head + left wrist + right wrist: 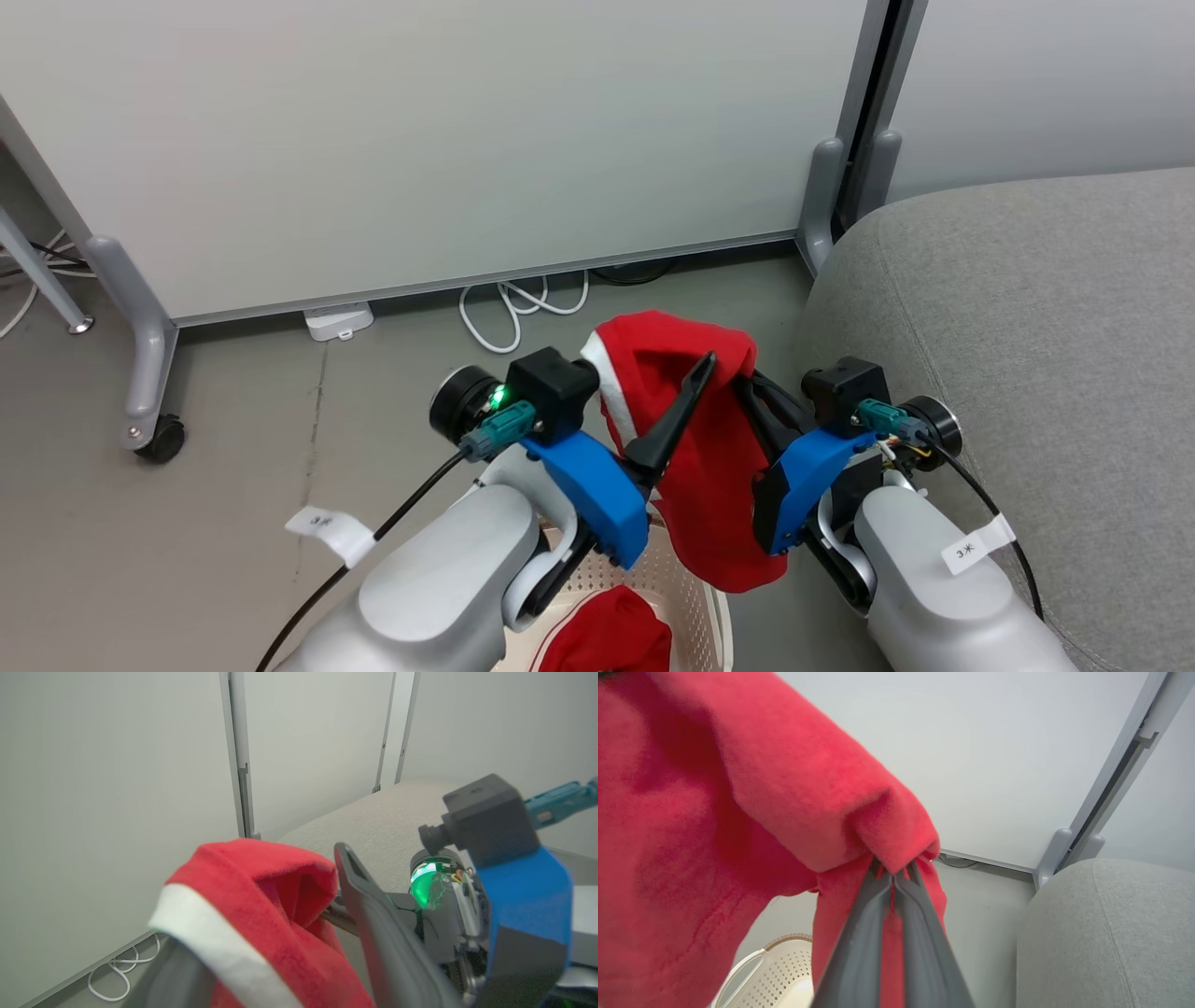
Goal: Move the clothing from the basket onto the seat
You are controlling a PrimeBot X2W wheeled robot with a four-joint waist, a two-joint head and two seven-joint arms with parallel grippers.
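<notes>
Clothing is split two ways: one red garment point(695, 467) with white trim hangs above the basket point(717, 607), near the seat's point(1027, 327) rounded edge, and a second red garment point(611, 639) lies in the basket. The right tool point(894, 882) is clamped shut on a fold and bears the weight, probably so it can swing the garment to the seat. The left tool point(653, 371) stands wide open and grips nothing; fabric merely drapes over one finger.

Bright red garment point(719, 485) with white trim; cream perforated basket point(784, 966); light grey seat point(1027, 327)
</notes>
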